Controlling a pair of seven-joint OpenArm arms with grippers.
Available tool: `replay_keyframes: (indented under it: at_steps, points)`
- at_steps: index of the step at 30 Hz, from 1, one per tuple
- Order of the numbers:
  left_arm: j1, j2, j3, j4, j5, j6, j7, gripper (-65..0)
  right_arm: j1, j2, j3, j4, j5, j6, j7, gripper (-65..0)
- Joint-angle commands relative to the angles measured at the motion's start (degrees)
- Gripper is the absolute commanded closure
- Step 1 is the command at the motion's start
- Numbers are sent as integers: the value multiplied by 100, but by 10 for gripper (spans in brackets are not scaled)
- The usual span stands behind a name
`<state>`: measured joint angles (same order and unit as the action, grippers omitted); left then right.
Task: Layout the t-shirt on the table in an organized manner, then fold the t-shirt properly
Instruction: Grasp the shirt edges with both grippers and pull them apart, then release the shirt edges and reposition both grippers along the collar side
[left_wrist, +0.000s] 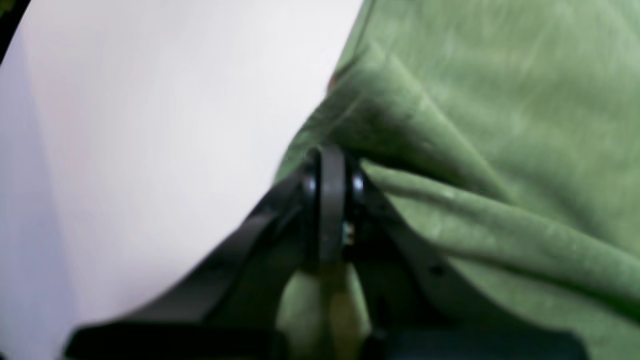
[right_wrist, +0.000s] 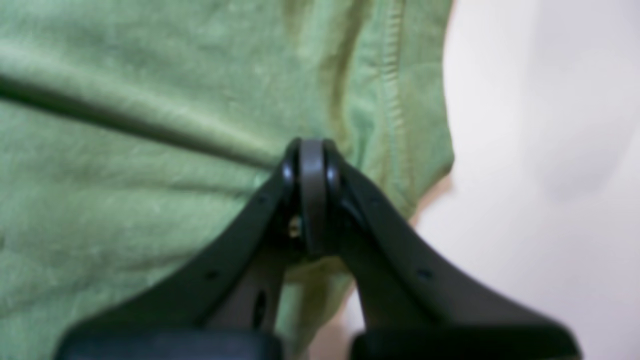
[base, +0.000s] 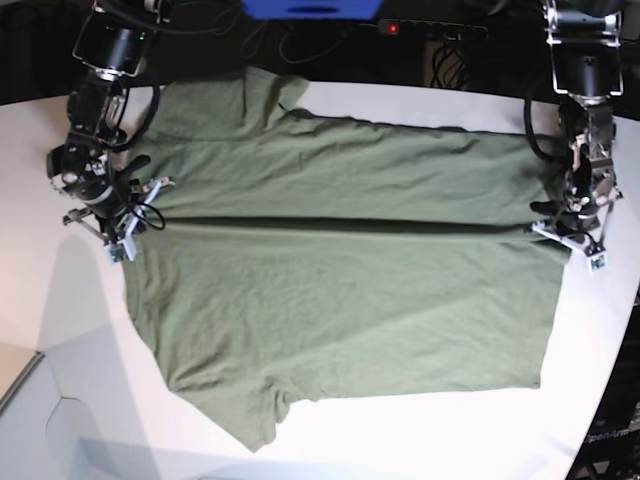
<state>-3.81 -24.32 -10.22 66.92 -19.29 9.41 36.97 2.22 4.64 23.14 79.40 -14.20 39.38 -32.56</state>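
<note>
The olive-green t-shirt (base: 340, 290) lies spread wide on the white table (base: 60, 310), sleeves at the far left and near left. A taut crease runs across its middle between my two grippers. My right gripper (base: 140, 207) is shut on the shirt's left edge; in the right wrist view the shut gripper (right_wrist: 312, 155) pinches fabric (right_wrist: 150, 175) beside a stitched hem. My left gripper (base: 560, 226) is shut on the shirt's right edge; in the left wrist view the shut gripper (left_wrist: 332, 165) bites a ridge of cloth (left_wrist: 500, 150) next to bare table (left_wrist: 150, 150).
A black power strip (base: 430, 28) with a red light, cables and a blue object (base: 310, 8) lie beyond the table's far edge. The table's curved edge runs close to my left gripper on the right. Dark surroundings lie past it.
</note>
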Motion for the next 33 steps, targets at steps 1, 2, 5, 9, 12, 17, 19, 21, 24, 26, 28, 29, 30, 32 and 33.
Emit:
replay_keyframes:
  at_steps: [1, 2, 5, 9, 12, 17, 19, 21, 24, 26, 28, 29, 30, 32, 33]
  points:
    - [87, -105, -73, 100, -27, 48, 413, -4, -24, 32, 12, -49, -281, 62, -485, 0]
    - [140, -113, -169, 205, -27, 48, 509, -5, -24, 32, 12, -49, -281, 62, -485, 0]
    - [254, -87, -521, 460, -27, 48, 729, -23, -15, 32, 12, -41, -281, 62, -485, 0]
    - [289, -87, -732, 487, 26, 48, 826, -220, -15, 32, 12, -32, -273, 62, -476, 0]
    - [359, -87, -776, 460, 26, 48, 773, -319, -15, 23, 12, -14, -273, 62, -476, 0]
    - [447, -70, -1145, 900, -27, 48, 835, -329, -6, 23, 12, 12, -255, 62, -476, 0]
    - [632, 27, -1462, 1374, -27, 48, 914, -329, -6, 23, 12, 206, -255, 62, -441, 0]
    - [764, 168, -1840, 1832, -27, 48, 949, -329, -6, 15, 21, 443, -255, 62, -353, 0]
    - [966, 388, -2297, 2421, -27, 48, 958, -332, -6, -82, 21, 803, -255, 62, -353, 0]
    - [1151, 493, -2446, 2746, -27, 48, 1055, -332, -50, -100, 21, 1014, -255, 62, -353, 0]
    - [1318, 572, -2508, 2983, -27, 48, 1142, -332, -121, -196, 29, 1164, -255, 62, -353, 0]
    - [1423, 651, -2552, 3106, -27, 48, 1178, -332, -226, -223, 29, 1287, -255, 62, -353, 0]
    - [1546, 722, -2613, 3194, -27, 48, 1178, -332, -305, -249, 29, 1401, -255, 62, -353, 0]
    - [1889, 871, -2763, 3361, -27, 48, 1169, -332, -464, -284, 38, 1726, -255, 62, -353, 0]
    - [2012, 941, -2798, 3396, -27, 48, 1169, -332, -543, -346, 47, 1876, -255, 62, -353, 0]
